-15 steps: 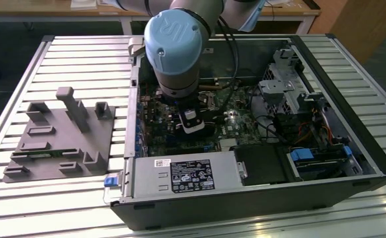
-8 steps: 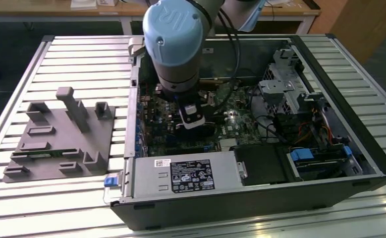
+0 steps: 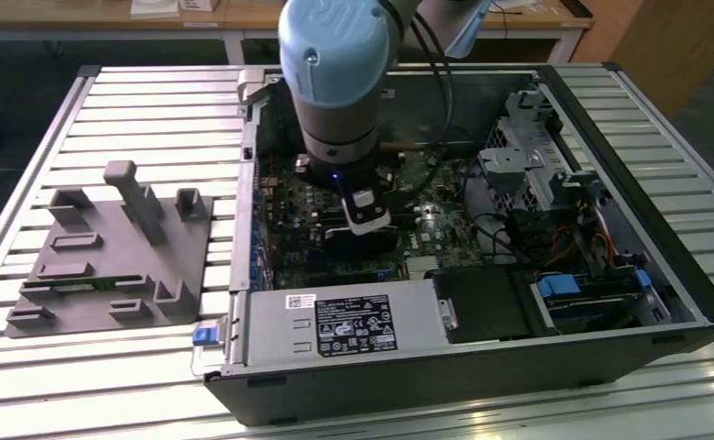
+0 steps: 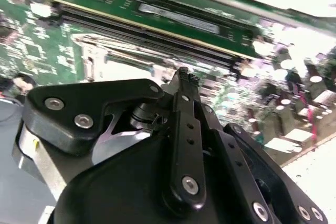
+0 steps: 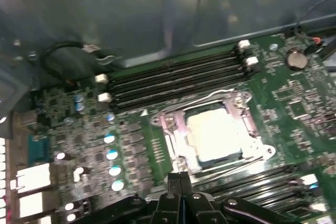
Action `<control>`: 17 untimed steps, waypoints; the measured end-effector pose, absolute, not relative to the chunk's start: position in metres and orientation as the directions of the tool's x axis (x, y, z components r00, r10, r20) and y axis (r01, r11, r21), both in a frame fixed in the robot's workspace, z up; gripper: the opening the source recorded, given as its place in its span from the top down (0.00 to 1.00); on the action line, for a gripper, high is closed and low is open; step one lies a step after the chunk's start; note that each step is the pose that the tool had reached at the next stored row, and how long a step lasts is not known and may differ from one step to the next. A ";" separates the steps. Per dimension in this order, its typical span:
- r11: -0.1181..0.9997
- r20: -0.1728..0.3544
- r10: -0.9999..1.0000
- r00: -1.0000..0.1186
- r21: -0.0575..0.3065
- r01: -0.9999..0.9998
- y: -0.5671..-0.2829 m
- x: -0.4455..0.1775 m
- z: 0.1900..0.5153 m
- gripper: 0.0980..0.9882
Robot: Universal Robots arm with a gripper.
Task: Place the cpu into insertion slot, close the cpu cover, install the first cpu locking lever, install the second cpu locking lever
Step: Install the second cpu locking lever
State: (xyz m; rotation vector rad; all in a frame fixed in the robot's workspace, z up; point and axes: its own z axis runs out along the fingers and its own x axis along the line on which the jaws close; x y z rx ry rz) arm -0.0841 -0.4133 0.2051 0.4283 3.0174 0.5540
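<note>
Clearly pressed together and empty, the gripper's (image 5: 180, 182) jaws hung just beside the socket; the cpu (image 5: 214, 135) lay seated beyond the fingertips, framed by the cpu cover (image 5: 247, 124), memory slots (image 5: 173, 80) running past it.

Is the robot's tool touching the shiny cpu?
Apart. In the first wrist view, the tool sits beside the cpu, with the cpu cover frame edge between them.

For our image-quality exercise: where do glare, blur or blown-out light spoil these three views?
First wrist view: glare whitens the cpu inside its cpu cover. Second wrist view: the board behind the gripper is soft, one corner blown white. Exterior view: the slatted table reflects bright light.
</note>
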 end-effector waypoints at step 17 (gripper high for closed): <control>0.920 -0.010 0.277 -0.961 0.290 0.262 -0.387 -0.056 0.205 0.99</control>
